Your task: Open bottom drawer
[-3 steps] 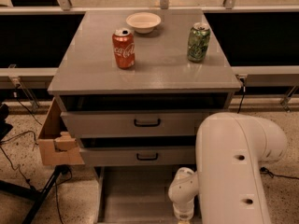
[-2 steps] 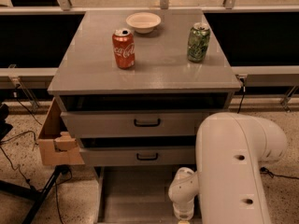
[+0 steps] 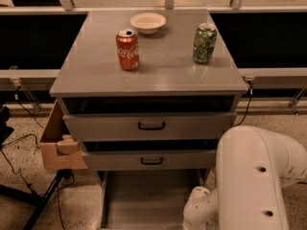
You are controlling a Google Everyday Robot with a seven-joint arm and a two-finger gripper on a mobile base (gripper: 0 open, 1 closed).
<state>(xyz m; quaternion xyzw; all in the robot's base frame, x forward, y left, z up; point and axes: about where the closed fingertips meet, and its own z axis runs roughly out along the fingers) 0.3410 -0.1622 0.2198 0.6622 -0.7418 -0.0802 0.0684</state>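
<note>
The grey cabinet (image 3: 148, 66) has three drawers. The bottom drawer (image 3: 146, 200) stands pulled far out toward me; its plain grey tray shows below the two upper fronts, and its front panel and handle are cut off by the lower frame edge. The top drawer front (image 3: 151, 126) and the middle drawer front (image 3: 151, 160), each with a black bar handle, stand slightly out. My white arm (image 3: 256, 181) fills the lower right, with its wrist (image 3: 197, 211) over the tray's right side. My gripper is below the frame edge, out of view.
On the cabinet top stand a red cola can (image 3: 127, 49), a green can (image 3: 204, 43) and a white bowl (image 3: 147, 22). A cardboard box (image 3: 56, 143) sits against the cabinet's left side. Cables and a black stand leg (image 3: 45, 200) lie on the floor at left.
</note>
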